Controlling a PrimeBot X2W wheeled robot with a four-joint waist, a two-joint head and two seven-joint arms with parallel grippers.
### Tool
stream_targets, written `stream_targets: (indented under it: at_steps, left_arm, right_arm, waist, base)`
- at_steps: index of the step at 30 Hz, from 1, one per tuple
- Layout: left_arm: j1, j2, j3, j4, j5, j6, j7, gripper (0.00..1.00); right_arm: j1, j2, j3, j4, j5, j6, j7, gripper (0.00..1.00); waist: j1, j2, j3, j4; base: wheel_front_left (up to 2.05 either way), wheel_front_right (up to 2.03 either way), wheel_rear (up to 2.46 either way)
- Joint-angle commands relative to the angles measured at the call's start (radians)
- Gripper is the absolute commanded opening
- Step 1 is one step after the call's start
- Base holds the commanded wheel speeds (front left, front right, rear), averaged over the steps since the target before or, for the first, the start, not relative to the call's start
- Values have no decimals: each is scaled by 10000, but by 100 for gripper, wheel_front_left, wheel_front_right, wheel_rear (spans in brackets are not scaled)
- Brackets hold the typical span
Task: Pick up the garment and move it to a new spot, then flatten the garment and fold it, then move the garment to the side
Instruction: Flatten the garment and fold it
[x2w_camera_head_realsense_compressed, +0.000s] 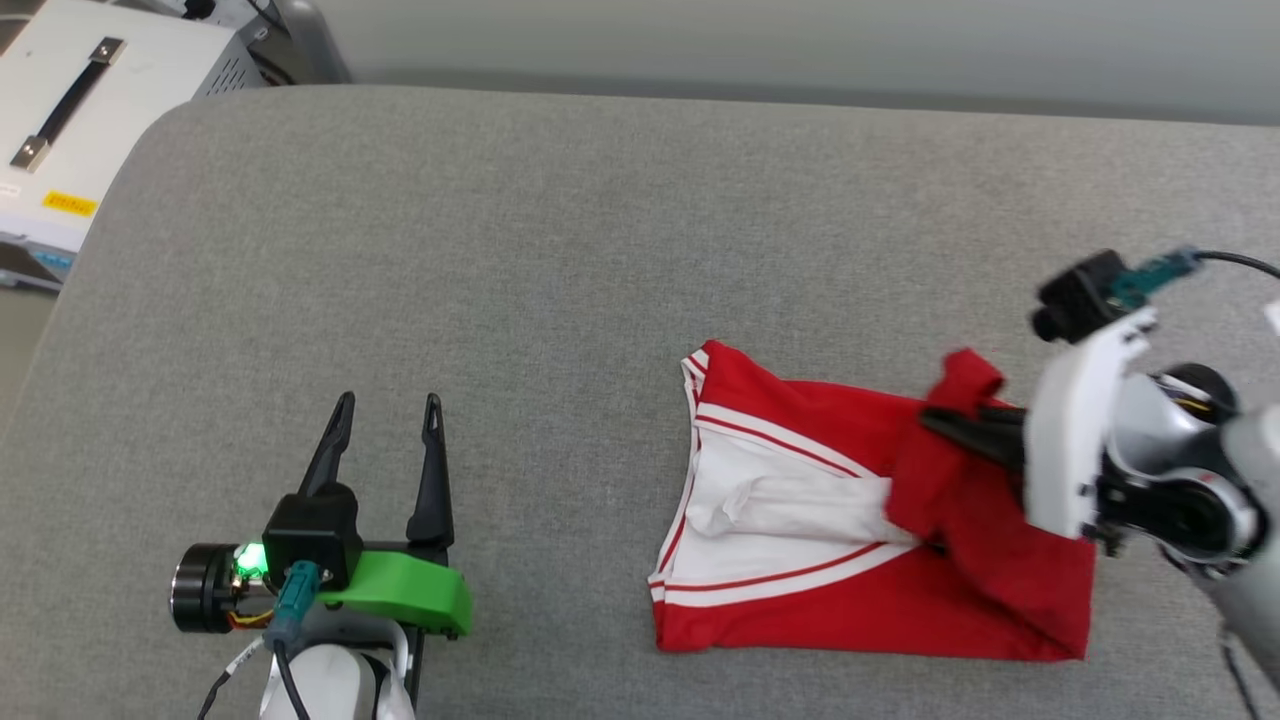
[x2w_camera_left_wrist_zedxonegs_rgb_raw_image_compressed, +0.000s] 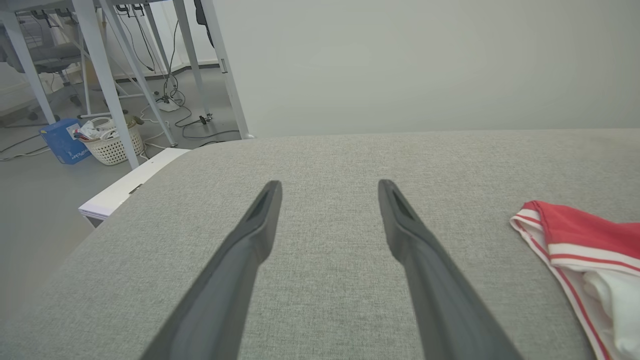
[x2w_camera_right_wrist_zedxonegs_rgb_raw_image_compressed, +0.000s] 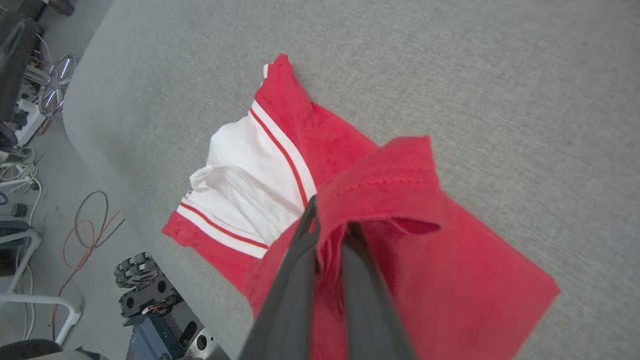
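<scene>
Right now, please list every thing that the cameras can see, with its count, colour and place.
T-shirt: one, red with a white sleeve and striped trim, lying on the right part of the table.
table: one, grey cloth top, under the T-shirt.
case: one, white with a black handle, past the table's far left corner.
basket: one, white, on the floor.
box: one, blue, on the floor beside the basket.
left fingers: two, dark, open, over bare table.
right fingers: two, dark, shut on a raised red edge of the T-shirt.
</scene>
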Motion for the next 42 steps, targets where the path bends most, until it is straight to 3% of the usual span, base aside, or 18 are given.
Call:
stream_targets:
  at_steps: [1, 10, 19, 20, 21, 27, 32, 38, 42]
  left_arm:
    - [-280, -105, 61, 40, 128, -88, -57, 100]
    - [-653, -421, 169, 112, 349, -283, -57, 100]
    - [-680, -584, 336, 211, 504, -371, -57, 100]
    - [-649, -590, 372, 213, 524, -377, -57, 100]
    - [-620, -593, 398, 215, 541, -382, -57, 100]
    - [-351, -575, 583, 218, 620, -431, -57, 100]
    - [-148, -532, 793, 71, 646, -436, -57, 100]
    - [56, -521, 908, -36, 666, -513, -57, 100]
    - [239, -552, 901, -129, 703, -506, -57, 100]
  right_arm:
    - [-360, 401, 222, 202, -115, -9, -11, 0]
    - [-1524, 2127, 1761, 2172, -687, -9, -286, 0]
    - [-1626, 2411, 2863, 3647, -912, -9, -1403, 3]
    - [-1675, 2367, 2838, 3588, -881, -9, -1747, 47]
    - [-1691, 2322, 2810, 3505, -829, -9, -2004, 100]
    - [-1722, 1302, 2686, 2307, -1042, -9, -3833, 100]
    - [-1463, 687, 1466, 2163, -2348, -9, -6355, 100]
    - [-432, 1165, -674, 2559, -4282, -9, -8864, 100]
    - [498, 1791, -2162, 2335, -5429, -9, -9514, 100]
  waist:
    - [0, 0, 253, 199]
    - [0, 0, 803, 529]
    - [0, 0, 764, 516]
    - [0, 0, 691, 482]
    - [0, 0, 624, 450]
    - [0, 0, 135, 71]
    - [0, 0, -204, -330]
    - [0, 0, -581, -702]
    - [0, 0, -796, -881]
  base:
    - [0, 0, 0]
    - [0, 0, 0]
    - [0, 0, 0]
    - [0, 0, 0]
    - [0, 0, 0]
    - [0, 0, 0]
    - [0, 0, 0]
    - [0, 0, 0]
    - [0, 0, 0]
